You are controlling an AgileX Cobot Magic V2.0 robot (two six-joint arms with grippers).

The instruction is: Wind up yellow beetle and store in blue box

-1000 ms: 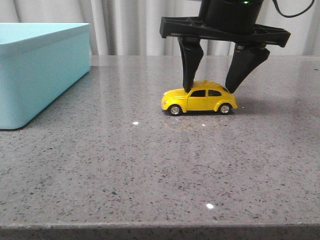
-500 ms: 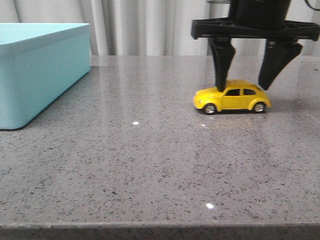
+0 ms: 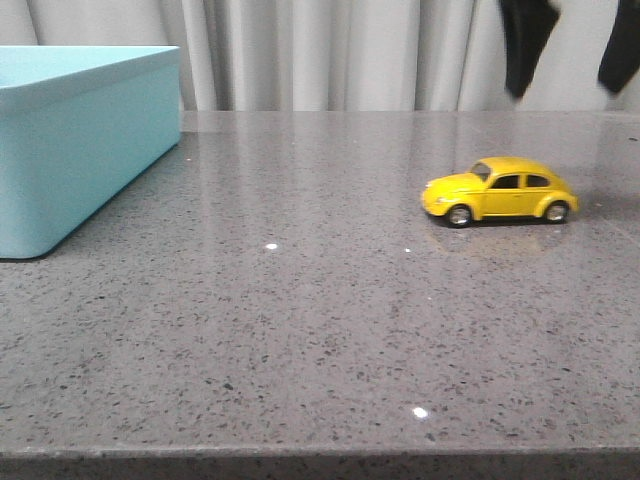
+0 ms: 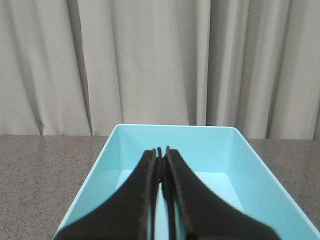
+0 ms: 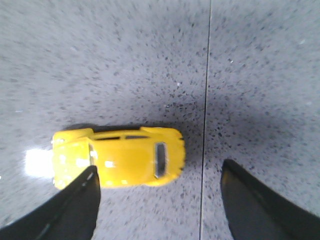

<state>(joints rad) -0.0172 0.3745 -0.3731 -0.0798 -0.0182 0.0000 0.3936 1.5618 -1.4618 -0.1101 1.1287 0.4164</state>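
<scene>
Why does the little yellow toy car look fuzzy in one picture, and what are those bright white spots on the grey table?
Right wrist view: the glossy yellow toy Beetle car is softly blurred, with glare blown white beside its end. Front view: the car is sharp, and the speckled grey stone tabletop mirrors small points of light.

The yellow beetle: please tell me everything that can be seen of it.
The yellow beetle is a small glossy toy car with a rounded body, dark windows and black tyres with silver hubs. It stands upright on all its wheels on the grey speckled table, at the right, nose pointing toward the blue box far to its left. Nothing grips it: the right pincer hangs open above it, clear of the roof.
</scene>
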